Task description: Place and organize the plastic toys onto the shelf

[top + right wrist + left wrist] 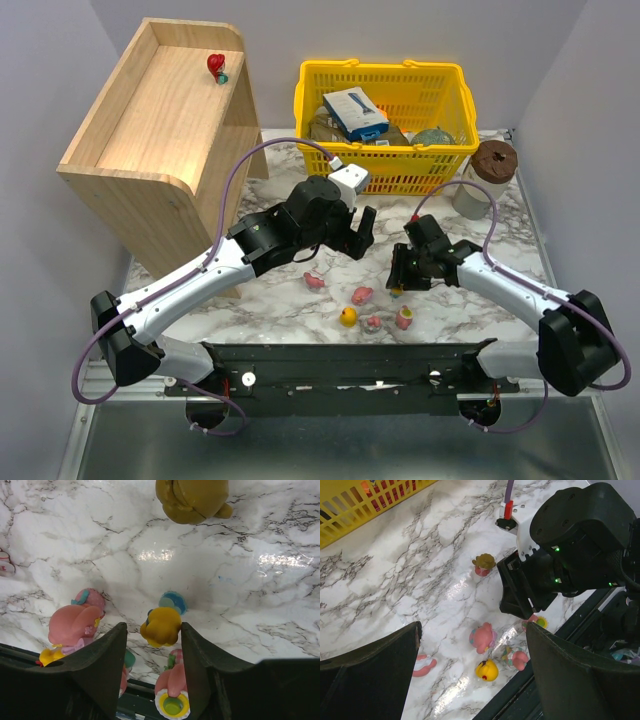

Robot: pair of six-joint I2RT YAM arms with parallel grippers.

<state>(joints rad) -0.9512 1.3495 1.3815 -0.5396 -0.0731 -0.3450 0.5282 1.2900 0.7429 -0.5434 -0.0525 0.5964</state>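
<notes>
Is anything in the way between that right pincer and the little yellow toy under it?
Nothing visible. The right pincer's fingers flank the small yellow plastic figurine on its blue base; a pink plastic figurine sits just outside one finger.

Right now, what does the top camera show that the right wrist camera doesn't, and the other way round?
Only the top view: the wooden shelf with a red toy on its upper tier, the yellow basket, and the left gripper, open. Only the right wrist view: an olive figurine, and the gap beside the yellow-headed figurine standing between the fingers. Both: the right gripper, pink figurines and the marble tabletop.
</notes>
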